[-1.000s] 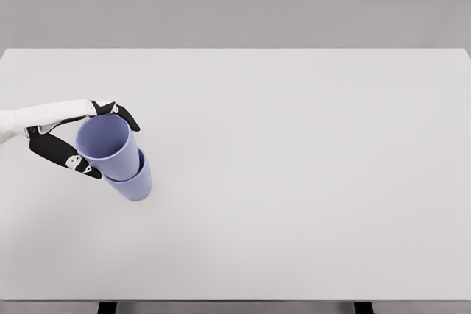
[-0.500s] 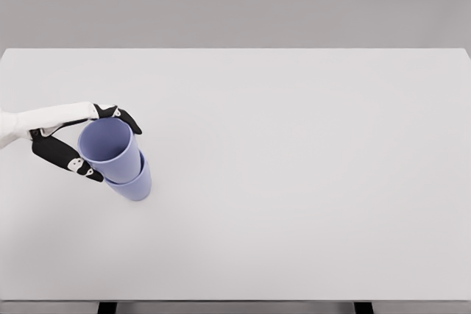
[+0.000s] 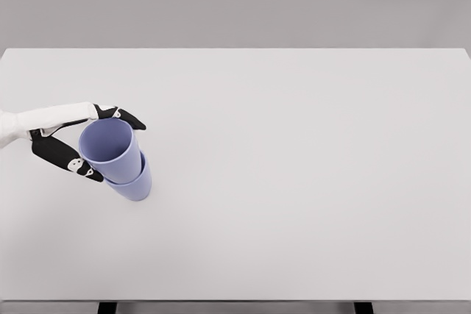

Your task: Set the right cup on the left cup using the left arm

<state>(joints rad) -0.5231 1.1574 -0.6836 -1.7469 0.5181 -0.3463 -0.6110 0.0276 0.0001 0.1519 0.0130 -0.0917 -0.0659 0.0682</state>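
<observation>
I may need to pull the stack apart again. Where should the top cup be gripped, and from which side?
Grip the top cup on its exposed upper wall just under the rim, from the left, where the left hand sits. Its lower part is nested inside the bottom cup, so only the upper band is reachable.

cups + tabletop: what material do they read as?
Upper cup and lower cup: likely matte plastic; uniform lavender, thin rim, soft shading, no sharp highlights. As a simulator render, it could equally be glazed ceramic.

Table: smooth, matte white, probably laminate or painted board; flat tone, no grain or reflections.

Left hand brackets the upper cup's rim.
</observation>
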